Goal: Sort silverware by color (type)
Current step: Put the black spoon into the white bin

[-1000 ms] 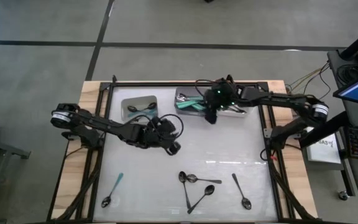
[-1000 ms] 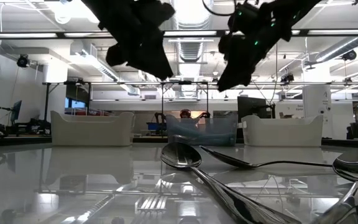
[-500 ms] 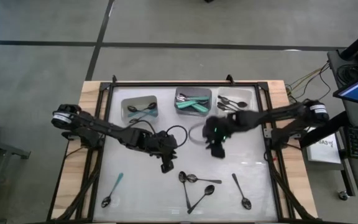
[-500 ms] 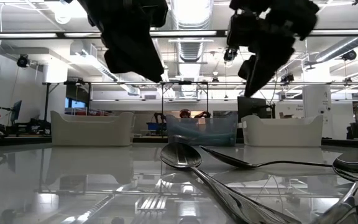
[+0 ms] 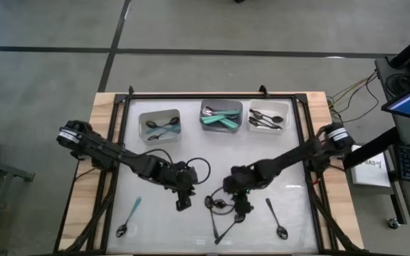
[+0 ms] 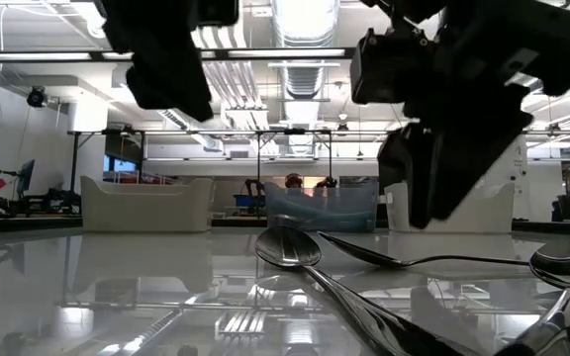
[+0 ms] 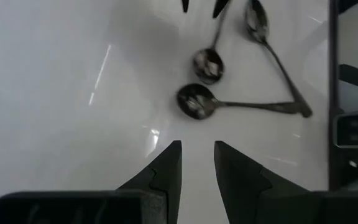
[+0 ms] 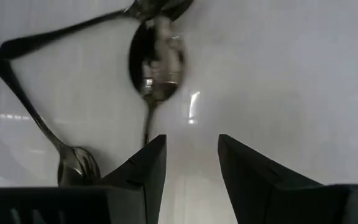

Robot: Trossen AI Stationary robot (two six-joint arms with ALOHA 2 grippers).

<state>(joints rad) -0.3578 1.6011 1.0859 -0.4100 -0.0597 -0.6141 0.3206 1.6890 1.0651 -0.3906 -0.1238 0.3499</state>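
Observation:
Three shiny spoons [image 5: 221, 213] lie crossed on the white table near its front edge; in the right wrist view one bowl [image 8: 157, 62] lies just ahead of the fingers. Another spoon [image 5: 276, 217] lies to their right, and a teal-handled spoon [image 5: 129, 217] at the front left. My right gripper [image 5: 240, 208] hangs open over the cluster's right side, fingers [image 8: 145, 168] apart with bare table between them. My left gripper [image 5: 184, 202] hangs open just left of the cluster, which shows ahead of its fingertips [image 7: 197, 102]. Neither holds anything.
Three small bins stand in a row at the far side: the left one [image 5: 159, 124] holds shiny spoons, the middle one [image 5: 221, 116] teal-handled spoons, the right one [image 5: 269, 117] dark spoons. A black frame [image 5: 306, 153] rims the table. Bare table lies between bins and arms.
My right gripper has swept from over the middle bin at the far side toward the near edge and down, ending over the spoon cluster. My left gripper has shifted toward the near edge and turned its wrist. The spoons have stayed where they were.

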